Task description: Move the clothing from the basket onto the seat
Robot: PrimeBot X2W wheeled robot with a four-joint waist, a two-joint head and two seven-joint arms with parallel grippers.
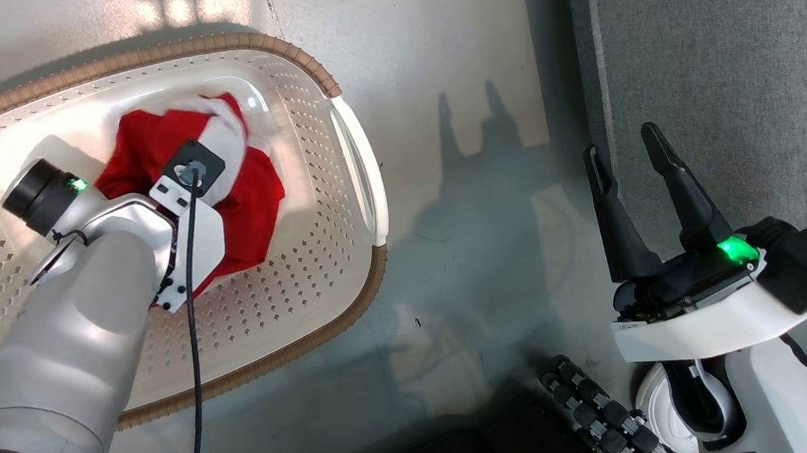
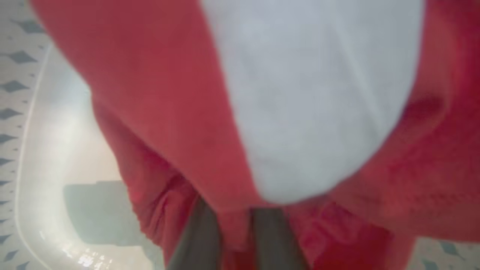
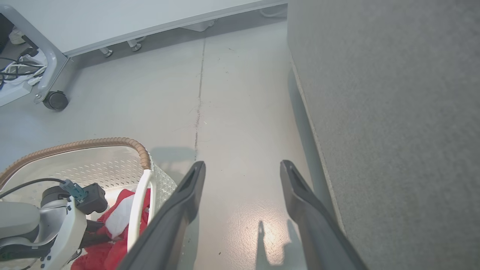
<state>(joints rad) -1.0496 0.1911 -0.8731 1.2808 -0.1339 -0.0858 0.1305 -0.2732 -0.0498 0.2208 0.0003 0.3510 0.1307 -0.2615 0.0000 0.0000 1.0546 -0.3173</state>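
Down in the basket [image 1: 311,154] on the floor [image 1: 452,107], L gripper [image 2: 234,215] holds its two dark fingers [image 2: 198,240] nearly together on a fold of the red-and-white clothing [image 1: 250,202], bunched inside the basket; R gripper [image 1: 621,141] hangs wide open, empty, just beside the grey seat [image 1: 721,50]. Best approach, I'd judge: lift straight up till fabric clears the rim [image 1: 323,78], watch for a trailing 2nd piece, then swing across to the seat. Head view hides the L fingers under the wrist [image 1: 185,200]; L wrist view shows the pinch close-up, though blurred; R wrist view shows the bare floor btw basket and seat.
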